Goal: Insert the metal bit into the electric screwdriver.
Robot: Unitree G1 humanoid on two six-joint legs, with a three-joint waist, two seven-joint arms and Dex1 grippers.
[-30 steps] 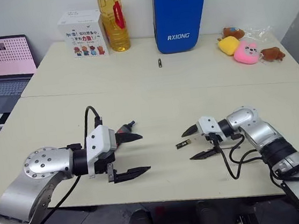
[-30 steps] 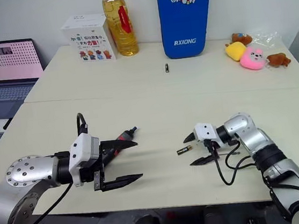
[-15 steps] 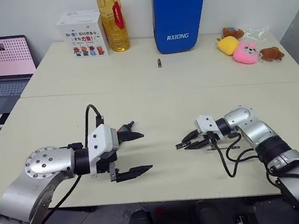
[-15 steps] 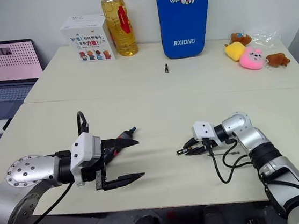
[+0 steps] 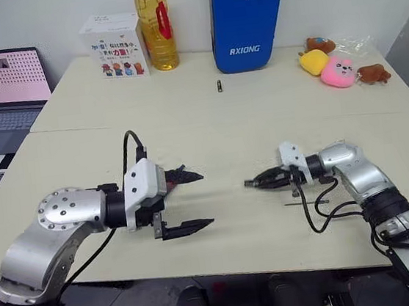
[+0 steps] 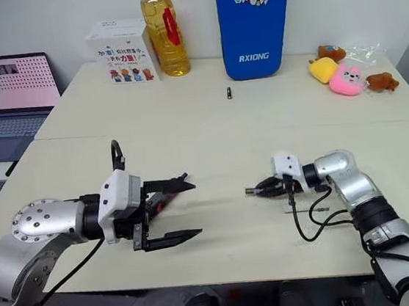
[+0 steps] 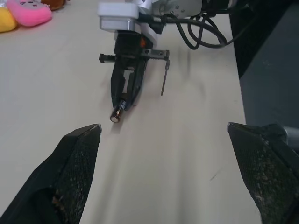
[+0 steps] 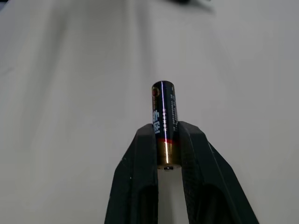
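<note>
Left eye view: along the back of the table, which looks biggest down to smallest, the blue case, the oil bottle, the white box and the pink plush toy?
1. Blue case, cut off by the picture's top edge.
2. Oil bottle.
3. White box, close to the bottle; it is wider but shorter, so this order is unsure.
4. Pink plush toy.

The table (image 5: 209,130) has a smooth, matt cream top. The right gripper (image 8: 167,140) has matt black plastic fingers closed on a small glossy black-and-gold cylinder (image 8: 163,112) with a metallic sheen. The left gripper (image 7: 163,168) has rough, grainy black pads (image 7: 74,163). Both forearms look like brushed silver metal. The toys (image 5: 335,64) look like soft plush cloth, and the oil bottle (image 5: 155,25) like clear glossy plastic.
</note>
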